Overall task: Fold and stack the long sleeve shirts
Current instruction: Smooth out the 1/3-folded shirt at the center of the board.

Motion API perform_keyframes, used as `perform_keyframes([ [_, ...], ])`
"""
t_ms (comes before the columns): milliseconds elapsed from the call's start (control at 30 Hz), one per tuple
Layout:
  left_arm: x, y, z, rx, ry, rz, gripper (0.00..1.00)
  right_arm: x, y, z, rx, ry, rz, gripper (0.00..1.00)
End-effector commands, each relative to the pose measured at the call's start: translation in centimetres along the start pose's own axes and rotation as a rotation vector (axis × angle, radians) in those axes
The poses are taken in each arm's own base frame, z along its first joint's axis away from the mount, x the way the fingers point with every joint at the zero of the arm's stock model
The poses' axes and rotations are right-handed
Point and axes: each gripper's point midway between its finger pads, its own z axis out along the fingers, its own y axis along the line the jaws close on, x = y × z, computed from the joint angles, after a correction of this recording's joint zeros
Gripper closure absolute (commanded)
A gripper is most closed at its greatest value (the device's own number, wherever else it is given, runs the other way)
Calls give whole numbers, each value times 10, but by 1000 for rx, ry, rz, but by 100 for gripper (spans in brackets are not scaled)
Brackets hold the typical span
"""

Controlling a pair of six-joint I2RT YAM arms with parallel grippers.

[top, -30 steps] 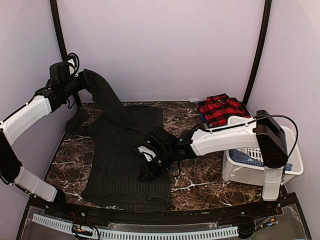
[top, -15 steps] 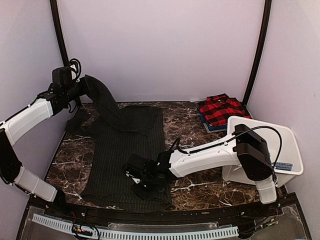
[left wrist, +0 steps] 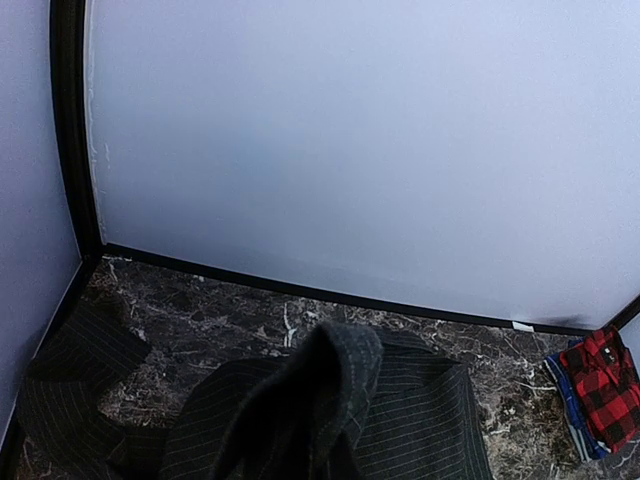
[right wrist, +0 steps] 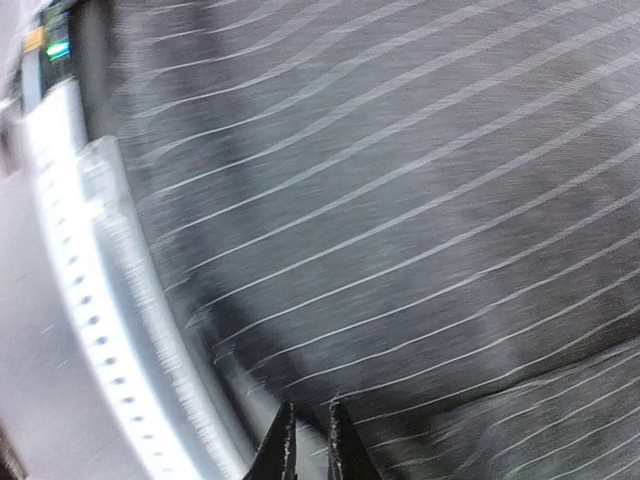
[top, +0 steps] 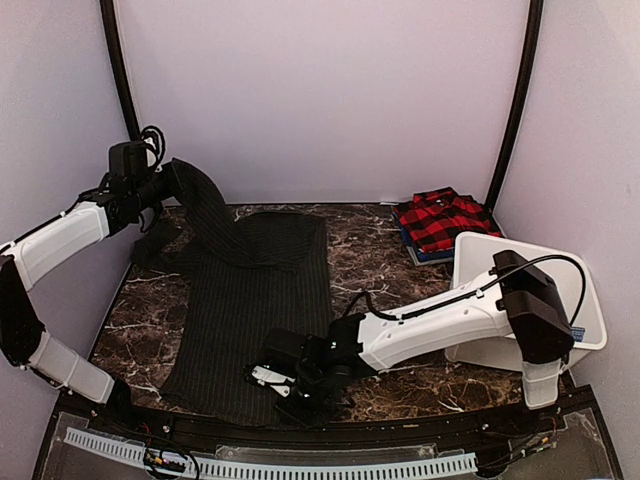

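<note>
Charcoal shirt point(top: 250, 300) lies spread on the left half of the bench point(top: 400, 250), with its long axis running far to near. Left hand point(top: 150, 185) is clamped on 1 far part of it and holds that part raised at the far left. Its own wrist view shows bunched cloth, no fingers.

Right hand point(top: 275, 378) sits low at the near hem, with the shirt body stretching away from it. It is judged the nearer arm for a fold from that end. Its wrist view shows the fingers narrow, with a slit between them. Whether the hem is pinched cannot be told.

Plaid shirt point(top: 440, 220) lies folded at the far right.
</note>
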Motion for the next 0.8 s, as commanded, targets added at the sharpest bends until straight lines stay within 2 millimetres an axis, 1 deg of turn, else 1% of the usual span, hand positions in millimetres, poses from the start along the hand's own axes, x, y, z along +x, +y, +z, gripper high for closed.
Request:
perform_keyframes([
  [0, 2, 0, 2, 14, -10, -19, 100, -1, 41, -21, -145, -22, -83, 90],
  [67, 1, 0, 1, 16, -11, -21, 100, -7, 33, -27, -103, -47, -66, 90],
  [133, -1, -1, -1, 21, -16, -22, 100, -18, 28, -37, -73, -84, -51, 90],
  [233, -7, -4, -6, 32, -32, -22, 100, -35, 14, -56, -9, -156, -21, 89],
  [267, -9, -5, -7, 35, -36, -20, 100, -40, 5, -64, 25, -185, 0, 88],
  [300, -11, -5, -9, 39, -40, -20, 100, -45, -11, -70, 76, -214, 33, 86],
  [400, -14, -9, -11, 56, -43, -17, 100, -43, -51, -79, 144, -241, 143, 86],
  [500, -14, -12, -13, 75, -42, -20, 100, -31, -78, -70, 232, -226, 167, 85],
  [567, -13, -13, -13, 79, -41, -20, 100, -22, -86, -60, 262, -195, 167, 85],
  [667, -13, -14, -14, 87, -36, -20, 100, -13, -87, -48, 250, -175, 163, 81],
  [767, -13, -17, -15, 104, -33, -22, 100, -3, -81, -43, 228, -157, 153, 80],
])
